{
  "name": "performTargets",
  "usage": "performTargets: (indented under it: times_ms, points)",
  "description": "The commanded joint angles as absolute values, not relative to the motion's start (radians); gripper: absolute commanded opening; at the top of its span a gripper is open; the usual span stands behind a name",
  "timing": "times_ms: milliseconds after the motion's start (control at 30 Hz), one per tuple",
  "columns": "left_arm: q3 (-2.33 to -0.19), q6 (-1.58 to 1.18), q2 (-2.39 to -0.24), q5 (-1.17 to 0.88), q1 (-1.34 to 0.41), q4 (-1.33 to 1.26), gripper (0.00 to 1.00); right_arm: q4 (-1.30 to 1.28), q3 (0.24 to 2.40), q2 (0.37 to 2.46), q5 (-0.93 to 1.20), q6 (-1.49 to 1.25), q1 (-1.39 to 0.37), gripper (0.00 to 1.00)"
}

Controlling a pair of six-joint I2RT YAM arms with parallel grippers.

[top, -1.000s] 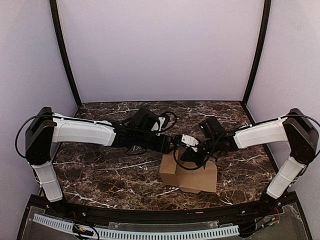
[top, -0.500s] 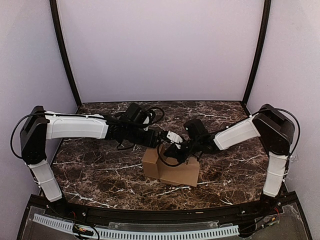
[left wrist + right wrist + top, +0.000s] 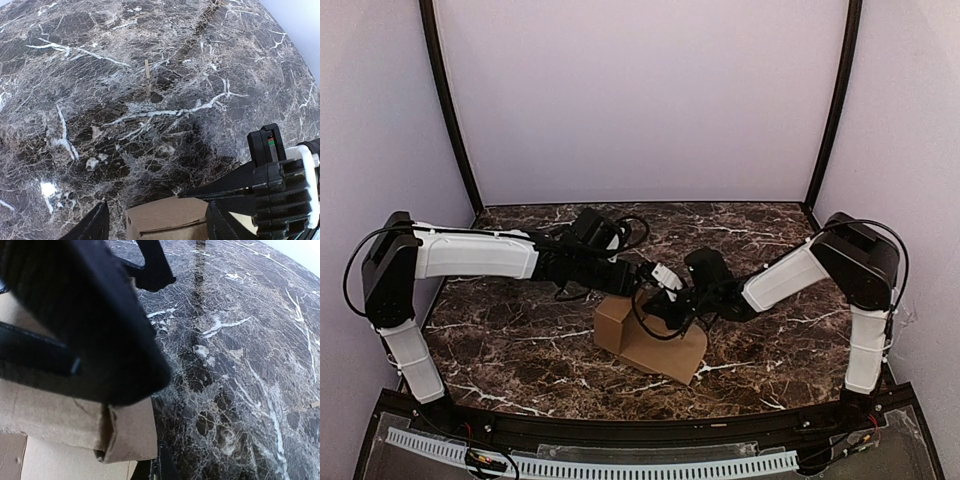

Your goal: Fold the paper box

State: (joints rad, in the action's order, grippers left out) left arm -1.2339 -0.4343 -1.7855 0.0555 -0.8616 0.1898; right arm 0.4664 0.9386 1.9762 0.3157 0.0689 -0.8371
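Left claw (image 3: pixel 159 220) is spread apart, and I see the brown paper box (image 3: pixel 650 340) sitting between its fingers, not squeezed. Right claw (image 3: pixel 660 303) is pinched together, low over the box. The box sits on the table (image 3: pixel 520 350), near the middle of its front edge.

paper box (image 3: pixel 655 345) on table (image 3: pixel 510 345) centre | left gripper (image 3: pixel 157 216) straddles it | right gripper (image 3: pixel 658 305) alongside
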Motion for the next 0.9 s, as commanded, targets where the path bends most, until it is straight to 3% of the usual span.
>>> performTargets:
  times_ms: [0,333,633,867]
  points:
    - [-1.149,-0.411,-1.771,-0.11,-0.94,0.192,0.68,0.377,0.89,1.966,0.232,0.041,-0.877,0.0]
    - [-1.06,-0.353,-1.532,0.038,-0.934,0.115,0.72,0.348,0.921,1.803,0.074,0.202,-0.917,0.0]
    - [-1.036,-0.376,-1.576,-0.013,-0.925,0.169,0.72,0.485,0.84,1.942,-0.186,0.338,-1.137,0.0]
    - [-1.014,-0.382,-1.575,-0.034,-0.923,0.179,0.72,0.454,0.884,2.006,-0.217,0.294,-1.156,0.0]
